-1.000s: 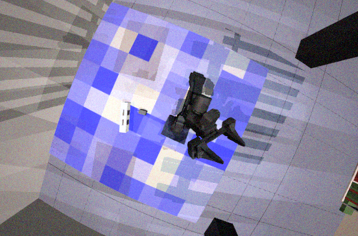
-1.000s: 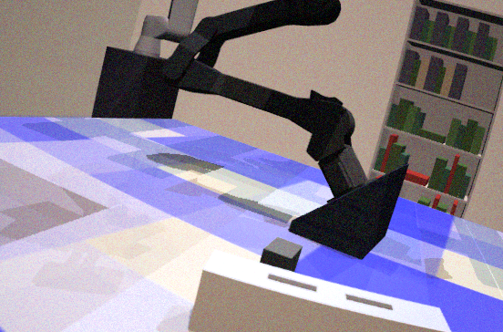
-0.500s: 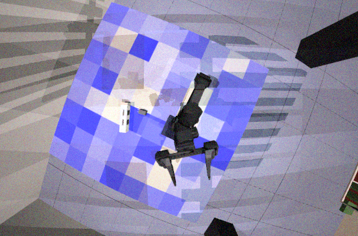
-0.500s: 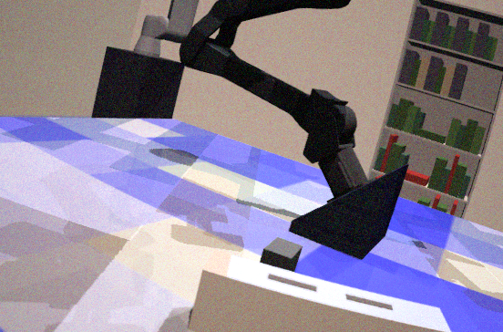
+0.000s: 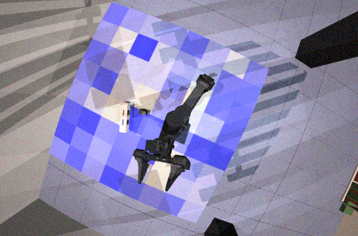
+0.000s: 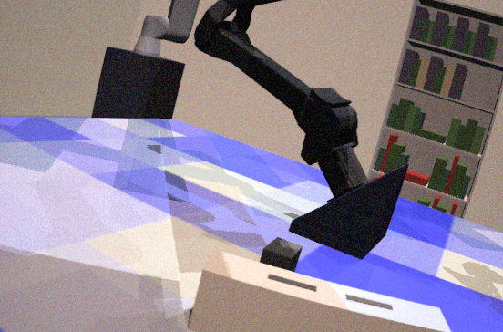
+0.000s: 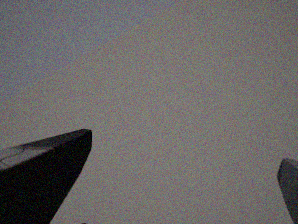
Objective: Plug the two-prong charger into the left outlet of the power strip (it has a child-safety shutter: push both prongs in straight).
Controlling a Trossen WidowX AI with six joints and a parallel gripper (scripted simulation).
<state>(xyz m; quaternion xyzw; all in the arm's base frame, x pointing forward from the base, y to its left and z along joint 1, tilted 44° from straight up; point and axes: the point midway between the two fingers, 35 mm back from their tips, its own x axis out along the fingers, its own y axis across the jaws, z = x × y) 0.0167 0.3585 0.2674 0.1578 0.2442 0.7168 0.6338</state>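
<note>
Black, long-fingered and spread wide, the robot's parallel-jaw gripper (image 5: 153,187) (image 7: 183,152) has nothing between its fingertips. The wrist view shows only blank, grainy surfaces past the two tapered fingers, neither charger nor power strip, so the gripper does not appear to be aimed at the work.

Behind the gripper runs the jointed black arm (image 5: 175,120) (image 6: 269,68), bent high over the blue-and-cream patchwork counter (image 5: 214,149) (image 6: 237,210). Well apart from the fingers, off to the strip's side of the arm, the small dark boxy charger (image 5: 143,111) (image 6: 282,253) sits on the counter. Its prongs cannot be made out. Just beyond it, farther from the arm and apart from the charger, lies the long pale box-shaped power strip (image 5: 124,128) (image 6: 410,315), with dark slots on its upper face and no plug in them.

As far as the views show, none of the plugging is done. Still left are reaching the charger, gripping it, lining both prongs up with the left outlet, and pushing them straight in together so the shutter gives way. The job seems to stand at its very beginning, before any grasp.
</note>
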